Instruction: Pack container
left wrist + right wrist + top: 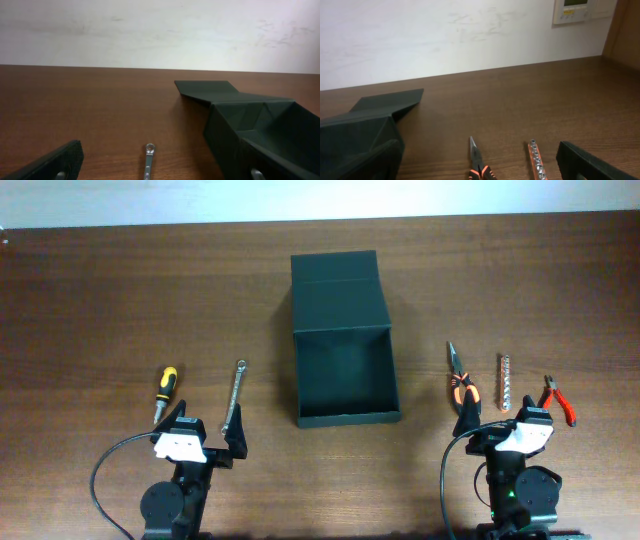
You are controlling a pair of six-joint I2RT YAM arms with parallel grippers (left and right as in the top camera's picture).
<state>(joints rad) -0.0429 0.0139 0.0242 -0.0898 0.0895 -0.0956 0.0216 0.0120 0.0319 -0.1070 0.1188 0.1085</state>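
The container, a dark green-black box, stands open in the middle of the table, its flap lid folded back flat. It also shows in the left wrist view and the right wrist view. A silver wrench and a yellow-black screwdriver lie to its left. Orange needle-nose pliers, a socket rail and red cutters lie to its right. My left gripper is open and empty just short of the wrench. My right gripper is open and empty just short of the pliers and socket rail.
The brown wooden table runs to a white wall at the back. A wall panel hangs at the far right in the right wrist view. Both arm bases stand at the table's front edge.
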